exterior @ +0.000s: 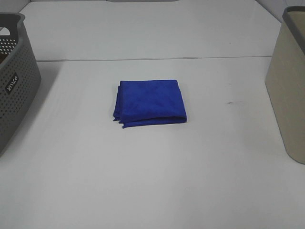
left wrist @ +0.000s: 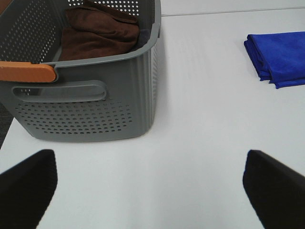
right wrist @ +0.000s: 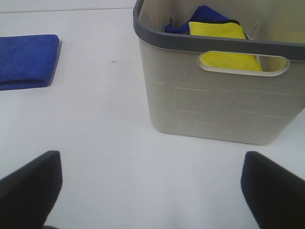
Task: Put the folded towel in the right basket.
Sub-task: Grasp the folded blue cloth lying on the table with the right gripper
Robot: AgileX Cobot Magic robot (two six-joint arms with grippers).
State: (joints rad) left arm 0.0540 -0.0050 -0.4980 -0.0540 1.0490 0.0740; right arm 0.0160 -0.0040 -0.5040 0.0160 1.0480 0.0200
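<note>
A folded blue towel [exterior: 150, 102] lies flat in the middle of the white table; it also shows in the left wrist view [left wrist: 281, 57] and the right wrist view [right wrist: 26, 61]. The right basket [exterior: 290, 86] is beige with a grey rim, at the right edge; the right wrist view shows it [right wrist: 214, 100] holding yellow and blue cloths. Neither gripper shows in the exterior view. My left gripper [left wrist: 152, 191] is open and empty above bare table near the grey basket. My right gripper [right wrist: 150, 191] is open and empty, in front of the beige basket.
A grey perforated basket [exterior: 14, 81] stands at the left edge; in the left wrist view it [left wrist: 86, 95] holds a brown cloth [left wrist: 100, 31] and has an orange handle [left wrist: 26, 71]. A seam [exterior: 152, 59] crosses the table behind the towel.
</note>
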